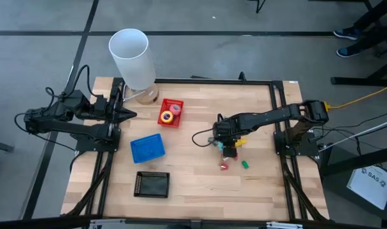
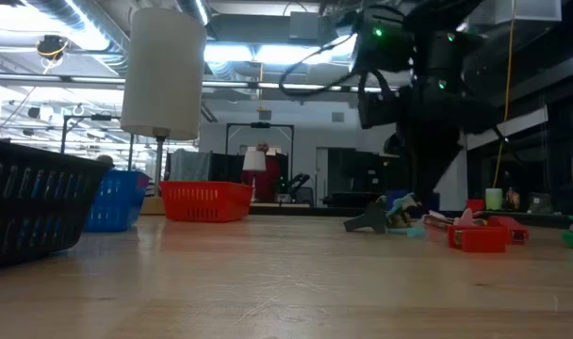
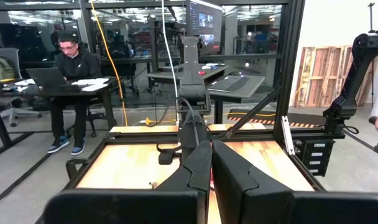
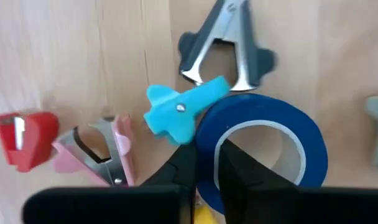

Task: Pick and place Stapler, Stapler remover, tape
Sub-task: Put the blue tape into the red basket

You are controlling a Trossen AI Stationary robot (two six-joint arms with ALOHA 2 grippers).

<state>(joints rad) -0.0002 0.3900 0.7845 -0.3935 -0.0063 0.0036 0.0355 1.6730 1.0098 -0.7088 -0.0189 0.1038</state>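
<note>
So your right gripper (image 4: 204, 163) is raised above the pile with its jaws clenched across the wall of the blue ring-shaped tape roll (image 4: 258, 144), one jaw inside the pale core and one outside. That looks like a sensible way to pinch a ring, since the rim gives two flat faces. Just ahead of the jaws sit a bright blue plastic staple remover (image 4: 179, 112) and a dark grey metal-clawed one (image 4: 226, 46); off to the side are a pink staple remover (image 4: 101, 151) and a small red blocky piece (image 4: 26, 138). Your left gripper (image 3: 211, 165) waits clenched and empty at its own edge of the surface. No readable labels on anything here.
</note>
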